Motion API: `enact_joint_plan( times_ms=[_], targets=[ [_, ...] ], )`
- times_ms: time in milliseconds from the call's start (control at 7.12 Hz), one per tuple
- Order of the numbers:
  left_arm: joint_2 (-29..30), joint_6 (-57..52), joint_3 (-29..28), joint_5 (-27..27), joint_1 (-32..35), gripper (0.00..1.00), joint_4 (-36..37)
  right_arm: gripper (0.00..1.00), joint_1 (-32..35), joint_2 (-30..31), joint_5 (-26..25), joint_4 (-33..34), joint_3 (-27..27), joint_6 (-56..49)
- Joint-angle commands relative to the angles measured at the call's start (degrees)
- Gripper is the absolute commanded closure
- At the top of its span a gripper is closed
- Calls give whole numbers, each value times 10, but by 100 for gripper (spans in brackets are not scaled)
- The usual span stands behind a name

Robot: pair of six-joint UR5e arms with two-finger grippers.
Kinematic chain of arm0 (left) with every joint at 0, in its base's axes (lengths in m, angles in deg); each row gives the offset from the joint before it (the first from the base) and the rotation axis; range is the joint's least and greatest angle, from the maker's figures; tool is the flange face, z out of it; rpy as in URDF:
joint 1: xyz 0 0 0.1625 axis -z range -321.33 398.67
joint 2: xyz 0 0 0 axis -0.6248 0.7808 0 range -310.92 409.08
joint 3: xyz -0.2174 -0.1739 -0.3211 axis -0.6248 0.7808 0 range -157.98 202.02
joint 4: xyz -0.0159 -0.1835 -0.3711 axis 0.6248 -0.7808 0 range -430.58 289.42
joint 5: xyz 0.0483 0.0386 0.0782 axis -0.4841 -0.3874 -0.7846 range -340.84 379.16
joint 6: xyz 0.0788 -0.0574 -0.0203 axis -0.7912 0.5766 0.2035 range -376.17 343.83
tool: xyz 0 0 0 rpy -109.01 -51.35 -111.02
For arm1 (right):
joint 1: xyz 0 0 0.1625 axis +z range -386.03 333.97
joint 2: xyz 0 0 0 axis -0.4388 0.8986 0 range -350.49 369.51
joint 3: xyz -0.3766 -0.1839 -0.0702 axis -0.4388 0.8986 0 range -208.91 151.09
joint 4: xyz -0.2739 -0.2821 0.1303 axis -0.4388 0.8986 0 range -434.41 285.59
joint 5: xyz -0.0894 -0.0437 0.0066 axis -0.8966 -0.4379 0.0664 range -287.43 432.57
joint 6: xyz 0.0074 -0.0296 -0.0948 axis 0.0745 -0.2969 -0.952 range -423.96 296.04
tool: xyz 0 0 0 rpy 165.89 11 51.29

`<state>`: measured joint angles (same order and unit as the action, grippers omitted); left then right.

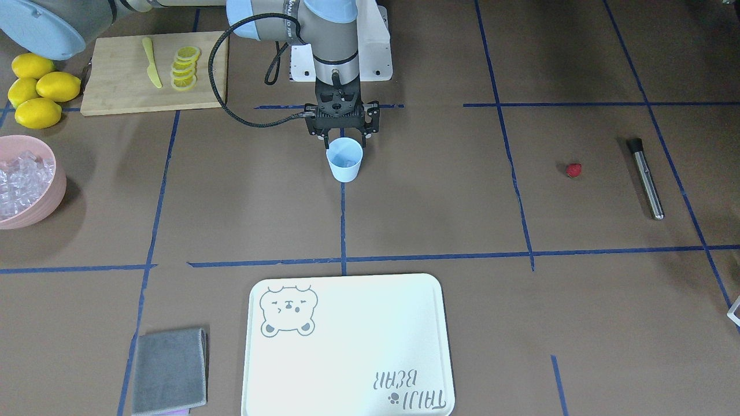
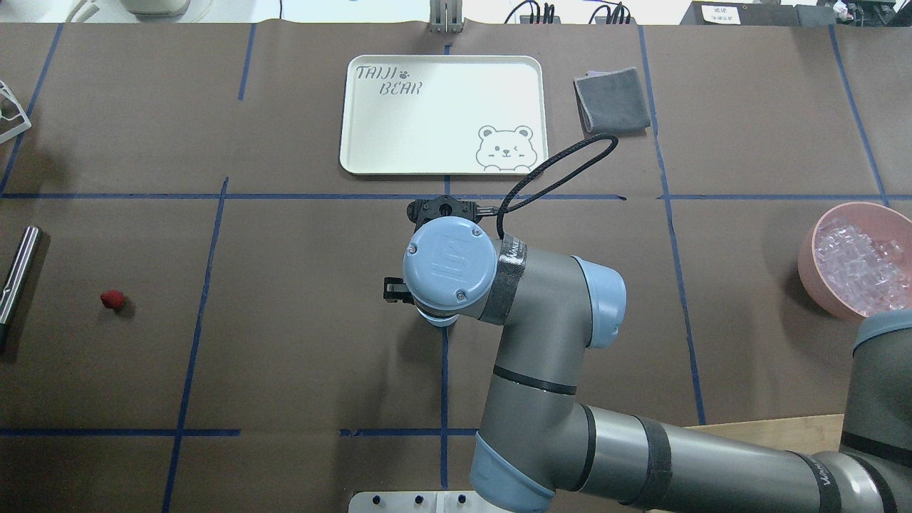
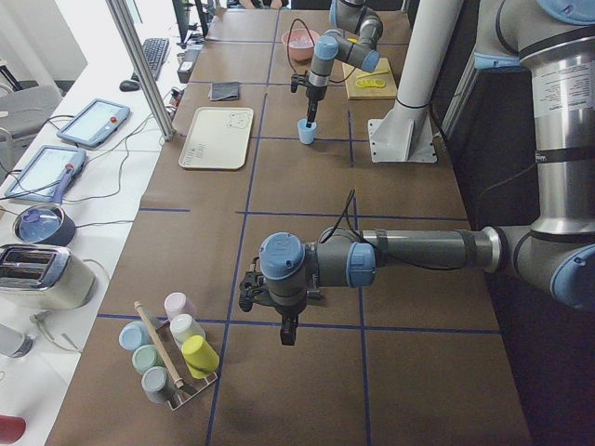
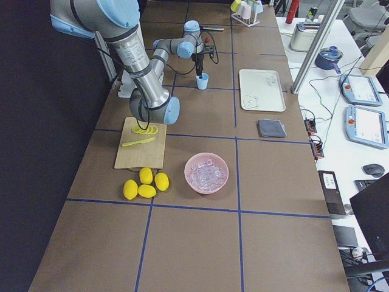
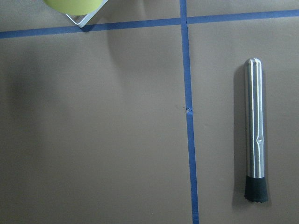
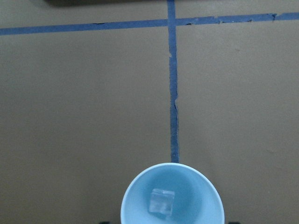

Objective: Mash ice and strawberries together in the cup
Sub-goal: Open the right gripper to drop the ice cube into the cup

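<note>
The light blue cup (image 1: pixel 345 162) stands upright at the table's middle on a blue tape line. One clear ice cube (image 6: pixel 161 202) lies in the cup (image 6: pixel 172 196). More ice (image 1: pixel 20 179) fills the pink bowl (image 1: pixel 55 190). My right gripper (image 1: pixel 345 137) hangs straight above the cup's mouth, fingers spread and empty. The red strawberry (image 1: pixel 573 170) lies alone on the table, far from the cup. My left gripper (image 3: pixel 288 333) shows only in the exterior left view, empty, and I cannot tell whether it is open or closed. It hovers over a steel muddler (image 5: pixel 255 130).
A wooden board (image 1: pixel 115 86) holds lemon slices (image 1: pixel 185 69) and a yellow knife (image 1: pixel 152 70). Whole lemons (image 1: pixel 37 89) lie beside it. A white bear tray (image 1: pixel 347 346) and a grey cloth (image 1: pixel 169 370) lie on the operators' side. A cup rack (image 3: pixel 172 358) stands near my left arm.
</note>
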<state>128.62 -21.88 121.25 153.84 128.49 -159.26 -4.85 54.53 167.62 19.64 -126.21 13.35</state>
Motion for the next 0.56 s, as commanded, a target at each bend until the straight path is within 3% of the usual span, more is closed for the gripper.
enact_joint_plan(
  times_ms=[0,140,421],
  targets=[
    [0,0,0,0,0,0,0,0,14,8,11,-1,-1,-14],
    [0,0,-1,0,0,0,-1,0,35,33,53,-6,-3,-51],
    [0,0,-1,0,0,0,0,0,113,108,133,-8,-61,-189]
  ],
)
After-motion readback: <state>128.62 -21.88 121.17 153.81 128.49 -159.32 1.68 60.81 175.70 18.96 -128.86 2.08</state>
